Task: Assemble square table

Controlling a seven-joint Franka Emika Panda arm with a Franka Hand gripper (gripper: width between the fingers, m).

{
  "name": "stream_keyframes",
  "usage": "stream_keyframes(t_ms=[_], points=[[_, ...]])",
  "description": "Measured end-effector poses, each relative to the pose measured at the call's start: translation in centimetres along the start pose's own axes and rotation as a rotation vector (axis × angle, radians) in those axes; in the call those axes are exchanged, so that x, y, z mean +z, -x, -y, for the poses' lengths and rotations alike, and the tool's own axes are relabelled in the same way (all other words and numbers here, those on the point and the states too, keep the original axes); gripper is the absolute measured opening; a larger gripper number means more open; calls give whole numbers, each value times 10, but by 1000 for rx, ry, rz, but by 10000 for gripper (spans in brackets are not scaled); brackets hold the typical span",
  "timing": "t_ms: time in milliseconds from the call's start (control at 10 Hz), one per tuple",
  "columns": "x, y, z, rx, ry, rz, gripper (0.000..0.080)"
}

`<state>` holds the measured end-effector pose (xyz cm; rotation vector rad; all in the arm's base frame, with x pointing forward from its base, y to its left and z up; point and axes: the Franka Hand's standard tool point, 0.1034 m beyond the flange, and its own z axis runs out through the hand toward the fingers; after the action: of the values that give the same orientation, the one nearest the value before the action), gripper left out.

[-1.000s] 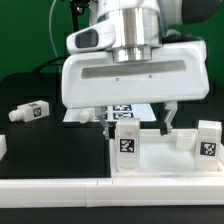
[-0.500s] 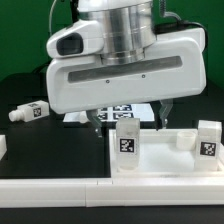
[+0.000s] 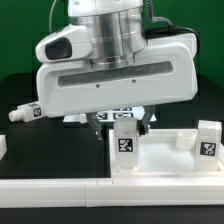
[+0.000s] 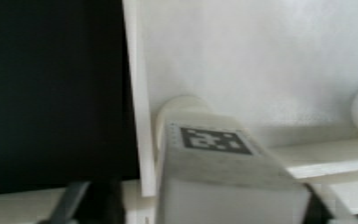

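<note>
The square table's white slab (image 3: 160, 158) lies at the exterior view's lower right, with two short tagged legs standing on it, one (image 3: 125, 140) at its near left corner and one (image 3: 208, 140) at the right. My gripper (image 3: 122, 121) hangs right over the left leg. In the wrist view that leg (image 4: 220, 165) stands between my gripper's (image 4: 211, 208) dark fingers (image 4: 69, 200), with a gap on one side. The jaws are open and astride it. The slab's rim (image 4: 247, 60) runs behind.
A loose tagged leg (image 3: 28, 110) lies on the black table at the exterior view's left. The marker board (image 3: 128, 112) lies behind the slab, mostly hidden by my hand. A white rail (image 3: 60, 185) runs along the front edge.
My hand has shifted toward the exterior view's left and come over the left standing leg. The fingers stand a little closer together.
</note>
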<state>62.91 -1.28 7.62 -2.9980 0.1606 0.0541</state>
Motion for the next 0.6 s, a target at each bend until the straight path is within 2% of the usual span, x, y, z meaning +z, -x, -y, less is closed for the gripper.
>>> stream_keyframes(t_ms=[100, 400, 600], points=[[0, 0, 0, 89, 0, 0, 282], [2, 0, 8, 371, 8, -1, 282], [2, -4, 8, 647, -14, -30, 282]])
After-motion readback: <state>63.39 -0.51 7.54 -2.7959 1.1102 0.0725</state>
